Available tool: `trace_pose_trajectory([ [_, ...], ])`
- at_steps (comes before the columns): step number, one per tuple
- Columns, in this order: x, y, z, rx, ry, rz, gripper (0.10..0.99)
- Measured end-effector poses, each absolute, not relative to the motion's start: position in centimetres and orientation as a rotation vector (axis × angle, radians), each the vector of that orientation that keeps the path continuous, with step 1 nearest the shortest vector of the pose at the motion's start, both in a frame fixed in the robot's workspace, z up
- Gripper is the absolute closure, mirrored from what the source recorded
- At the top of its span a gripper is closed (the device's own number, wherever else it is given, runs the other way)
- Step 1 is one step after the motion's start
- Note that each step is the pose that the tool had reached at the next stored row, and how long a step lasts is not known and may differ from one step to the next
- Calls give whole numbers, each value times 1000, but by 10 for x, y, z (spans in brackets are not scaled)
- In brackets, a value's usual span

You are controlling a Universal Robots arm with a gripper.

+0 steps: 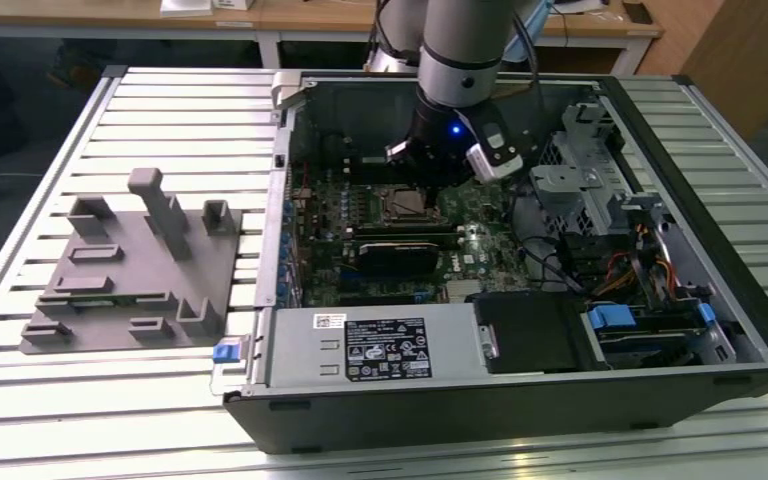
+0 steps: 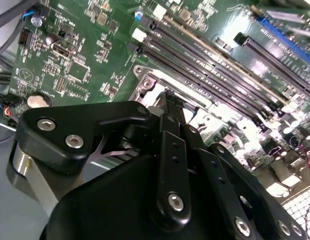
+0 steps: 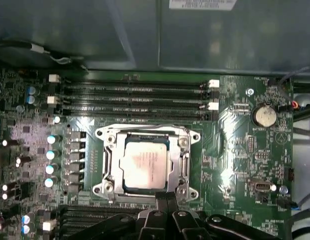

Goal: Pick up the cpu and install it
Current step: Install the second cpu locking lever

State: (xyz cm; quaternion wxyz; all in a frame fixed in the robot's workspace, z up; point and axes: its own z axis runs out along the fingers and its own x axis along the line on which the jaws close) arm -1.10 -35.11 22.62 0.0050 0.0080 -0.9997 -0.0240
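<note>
The cpu (image 3: pixel 145 164), a flat square chip with a pale silvery top, lies inside the open metal-framed socket (image 3: pixel 109 165) on the green motherboard in the first wrist view. My gripper (image 3: pixel 167 197) hovers just beside the socket's edge, its two black fingers pressed together with nothing between them. The second wrist view has the same shut fingers (image 2: pixel 170 100) pointing down at the socket frame (image 2: pixel 150 85). In the exterior view the gripper (image 1: pixel 427 170) hangs inside the computer case (image 1: pixel 491 400), right above the socket (image 1: pixel 404 203).
Memory slots (image 3: pixel 135 97) run alongside the socket, and a coin battery (image 3: pixel 265 116) sits further off. The case holds a power supply (image 1: pixel 371 345), a drive cage (image 1: pixel 598 180) and loose cables. A grey fixture block with upright posts (image 1: pixel 131 265) stands on the slatted table at the exterior view's left.
</note>
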Motion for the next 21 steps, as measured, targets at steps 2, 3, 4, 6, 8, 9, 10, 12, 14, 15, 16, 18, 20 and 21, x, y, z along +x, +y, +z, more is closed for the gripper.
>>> trace_pose_trajectory([
  [2,-11,-352,226,25,-3130,-75,980],
  [3,-11,-352,226,25,-3130,-75,980],
  [4,-11,-353,226,25,-3130,-75,980],
  [6,-11,-354,226,25,-3130,-75,980],
  [8,-11,-357,226,25,-3130,-75,980],
  [9,-11,-358,226,25,-3130,-75,980],
  [10,-11,-360,226,25,-3130,-75,980],
  [12,-11,-362,226,25,-3130,-75,980],
  [14,-11,-363,226,25,-3130,-75,980],
  [15,-13,-363,226,25,-3130,-75,980],
  [16,-15,-364,226,25,-3130,-75,980],
  [18,-21,-364,226,25,-3130,-75,980],
  [20,-25,-365,226,25,-3130,-75,980],
  [21,-26,-366,226,25,-3130,-75,980],
])
